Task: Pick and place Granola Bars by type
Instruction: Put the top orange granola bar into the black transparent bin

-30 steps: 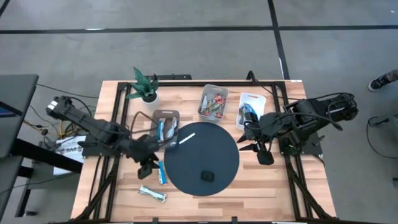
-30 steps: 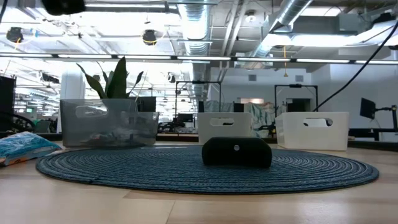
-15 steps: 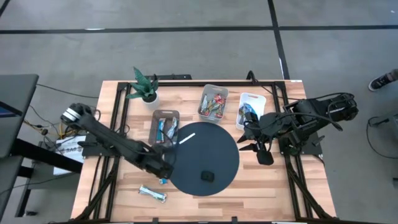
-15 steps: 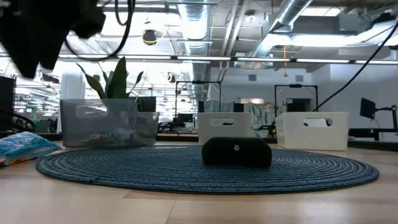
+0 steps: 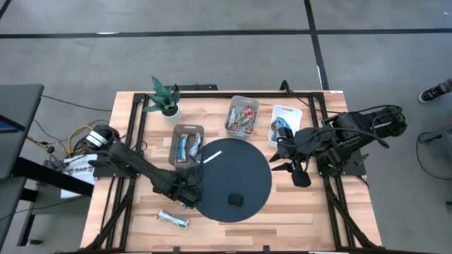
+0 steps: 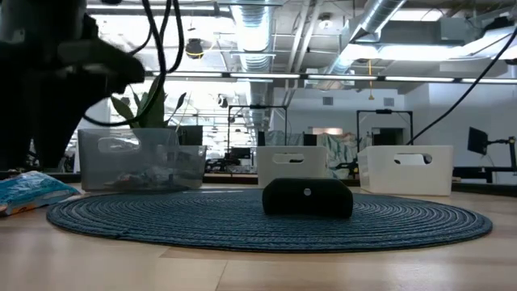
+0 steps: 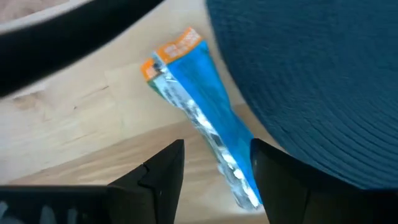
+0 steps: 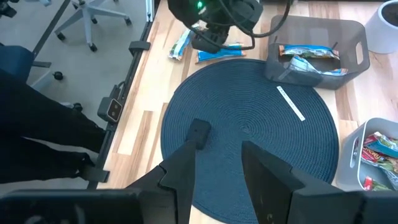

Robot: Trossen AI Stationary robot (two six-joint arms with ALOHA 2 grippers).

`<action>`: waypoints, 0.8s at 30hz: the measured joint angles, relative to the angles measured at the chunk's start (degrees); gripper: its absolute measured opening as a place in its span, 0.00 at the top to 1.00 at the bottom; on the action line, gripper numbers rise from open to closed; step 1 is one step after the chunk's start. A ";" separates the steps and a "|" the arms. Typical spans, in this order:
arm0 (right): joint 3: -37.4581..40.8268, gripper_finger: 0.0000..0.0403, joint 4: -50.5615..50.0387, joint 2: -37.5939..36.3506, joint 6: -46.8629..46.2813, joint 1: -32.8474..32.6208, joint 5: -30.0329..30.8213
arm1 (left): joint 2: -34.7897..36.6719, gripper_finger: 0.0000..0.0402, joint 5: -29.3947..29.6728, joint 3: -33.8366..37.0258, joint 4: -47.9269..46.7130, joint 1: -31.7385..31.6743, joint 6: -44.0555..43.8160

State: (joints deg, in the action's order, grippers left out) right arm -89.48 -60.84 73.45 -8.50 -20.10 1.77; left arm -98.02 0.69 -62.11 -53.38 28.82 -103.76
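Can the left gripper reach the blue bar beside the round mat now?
Probably yes: the left gripper is open right over the blue bar, which lies bare on the table at the mat edge.

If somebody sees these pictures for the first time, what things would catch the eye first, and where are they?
The big round blue mat in the table's middle stands out, with a small black block and a white stick on it. At the mat's left edge, the left gripper hangs open over a blue bar. The right gripper, open, waits at the mat's right side.
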 joint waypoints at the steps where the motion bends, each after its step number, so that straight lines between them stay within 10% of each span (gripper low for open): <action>1: 0.01 0.70 0.00 0.00 0.01 0.00 -0.01 | -0.25 0.55 -0.18 0.44 0.20 0.00 -0.58; 15: 0.00 0.70 0.00 0.00 0.12 0.00 -0.01 | -0.57 0.51 2.58 4.27 7.44 -0.09 -2.59; 24: -0.01 0.70 0.00 0.00 0.12 -0.01 -0.01 | -0.33 0.93 3.88 4.16 7.47 -0.09 -0.32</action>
State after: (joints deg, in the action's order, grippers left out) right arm -89.49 -60.84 73.45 -8.38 -20.10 1.76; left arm -98.35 4.57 -57.95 -45.91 28.73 -104.08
